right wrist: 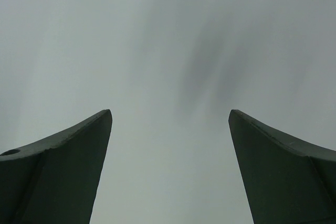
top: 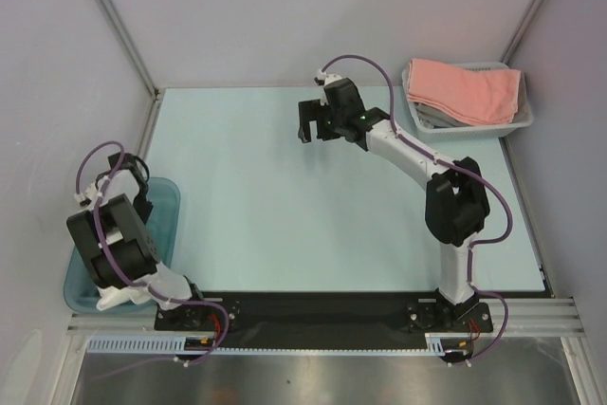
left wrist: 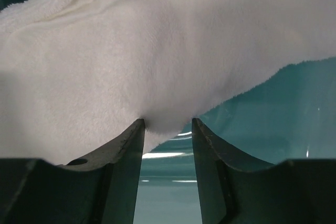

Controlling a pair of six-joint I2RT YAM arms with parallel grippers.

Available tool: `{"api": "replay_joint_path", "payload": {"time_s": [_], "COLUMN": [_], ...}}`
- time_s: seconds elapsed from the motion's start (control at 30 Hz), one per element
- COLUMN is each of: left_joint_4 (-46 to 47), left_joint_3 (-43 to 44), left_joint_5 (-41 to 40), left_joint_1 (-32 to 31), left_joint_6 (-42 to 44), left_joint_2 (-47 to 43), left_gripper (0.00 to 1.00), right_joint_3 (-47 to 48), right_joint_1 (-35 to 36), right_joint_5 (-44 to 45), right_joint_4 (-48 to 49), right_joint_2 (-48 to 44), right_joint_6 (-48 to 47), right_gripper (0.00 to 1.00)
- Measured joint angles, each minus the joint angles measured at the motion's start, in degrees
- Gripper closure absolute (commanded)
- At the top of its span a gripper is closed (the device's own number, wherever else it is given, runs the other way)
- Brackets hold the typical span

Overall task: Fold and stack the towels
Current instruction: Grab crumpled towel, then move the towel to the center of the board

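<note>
top view, right gripper [top: 311,122]: mine, jaws spread wide, nothing in them, hanging over bare table [top: 285,225].
top view, left gripper [top: 137,194]: mine, nose down in the teal tub [top: 174,198]; my arm covers the tips here.
top view, stack: salmon-pink towel [top: 465,88] folded on top of a grey towel [top: 432,119] in the white basket [top: 522,122], well off to the side of my right jaws.
left wrist view, jaws: apart, tub floor visible through the gap.
left wrist view, white towel [left wrist: 157,51]: loose and rumpled in the tub; a lobe of its edge sits right between my tips, touching both.
left wrist view, grip: that lobe is not pinched yet.
right wrist view, jaws: released, only blurred grey ahead.
progress: I judge two towels done and stacked; white one unfolded, not yet out of the tub.
left to do: lift it, fold it, add it to the stack.
hidden: no light blue towel found; anything under the white towel is covered.
</note>
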Motion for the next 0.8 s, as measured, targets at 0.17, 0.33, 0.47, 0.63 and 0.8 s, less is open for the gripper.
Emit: {"api": "replay_joint_path", "payload": {"time_s": [0.17,0.33,0.47,0.63,0.8], "left_joint_4": [1.0,1.9,1.0,0.0,-0.1], "left_joint_3": [0.8,2.1,4.2,9.7,18.7], "left_joint_5": [-0.7,-0.7,0.2,1.6,1.7], "left_joint_1": [2.1,2.4,2.6,2.2,-0.9], "left_joint_6": [0.0,2.0,4.4,8.7,13.1], "left_joint_2": [3.3,4.1,3.5,-3.7,-13.0], "left_gripper": [0.68,1.00,1.00,1.00,1.00], "right_joint_3": [-1.7,-2.2,-2.4,-2.5,-2.5], "right_joint_1": [0.0,0.0,0.1,0.4,1.1], "right_joint_5": [-0.3,-0.4,-0.4,-0.4,-0.4], "right_joint_4": [1.0,1.6,2.1,2.7,3.3], "right_joint_2": [0.0,0.0,-0.3,-1.0,-1.5], "right_joint_6": [0.0,0.0,0.0,0.0,0.0], "right_gripper": [0.02,0.03,0.04,0.03,0.04]}}
